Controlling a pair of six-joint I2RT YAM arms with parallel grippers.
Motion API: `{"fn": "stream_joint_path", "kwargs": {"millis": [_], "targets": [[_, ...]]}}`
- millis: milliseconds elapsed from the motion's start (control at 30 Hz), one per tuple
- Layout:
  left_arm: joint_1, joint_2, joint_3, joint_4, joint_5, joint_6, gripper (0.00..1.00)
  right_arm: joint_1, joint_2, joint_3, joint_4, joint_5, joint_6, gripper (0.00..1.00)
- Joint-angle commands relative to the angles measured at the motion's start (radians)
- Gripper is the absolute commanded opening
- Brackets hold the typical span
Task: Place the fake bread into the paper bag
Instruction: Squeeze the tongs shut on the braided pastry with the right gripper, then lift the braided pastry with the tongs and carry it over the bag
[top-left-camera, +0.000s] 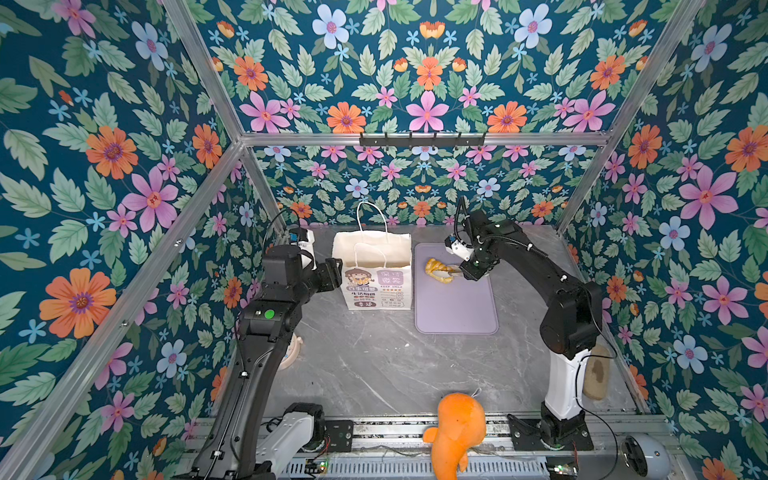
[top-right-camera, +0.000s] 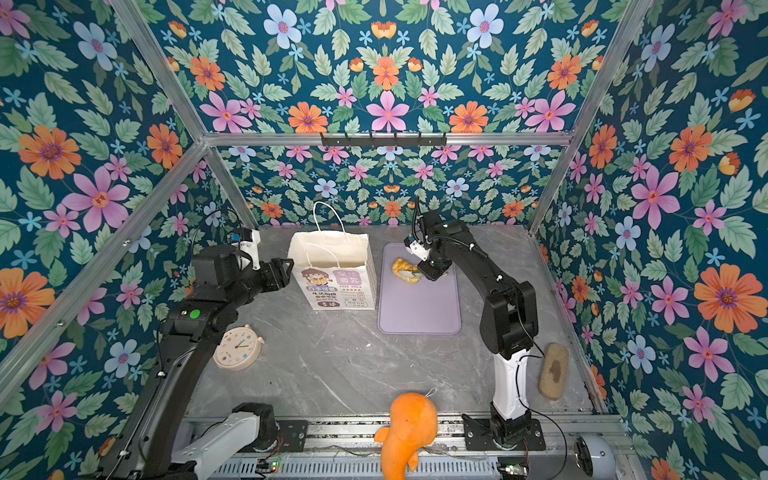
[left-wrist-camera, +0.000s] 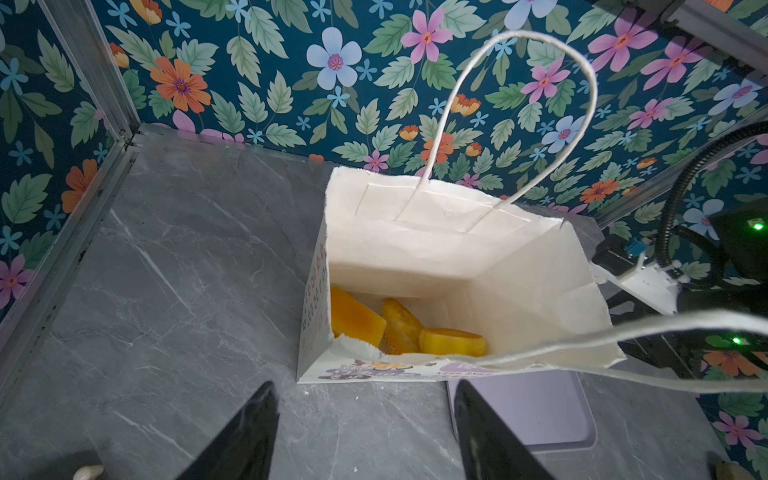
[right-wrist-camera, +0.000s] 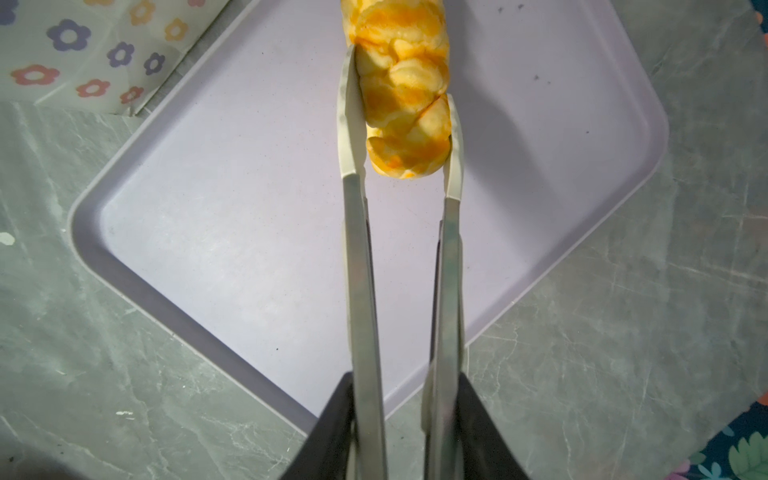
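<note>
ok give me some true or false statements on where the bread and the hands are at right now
1. Three breads sit inside the paper bag. True.
2. The braided roll is in the bag. False: it is outside, at the purple tray, between the tongs' tips.
3. The right hand holds tongs. True.
4. The left hand grips a bag handle. False: it is open beside the bag, holding nothing.
</note>
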Motion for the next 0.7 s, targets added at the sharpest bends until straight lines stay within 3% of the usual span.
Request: {"fn": "stream_joint_path", "kwargs": {"millis": [0, 667], "targets": [[0.001, 0.003, 0.01, 0.003, 0.007, 0.003, 0.68, 0.002, -0.028, 0.008, -0.019, -0.014, 0.003, 0.31], [0.001, -0.006, -0.002, 0.0, 0.003, 0.008, 0.68, 0.05, -0.204, 0.227, -0.114, 0.016, 0.019, 0.3]]}}
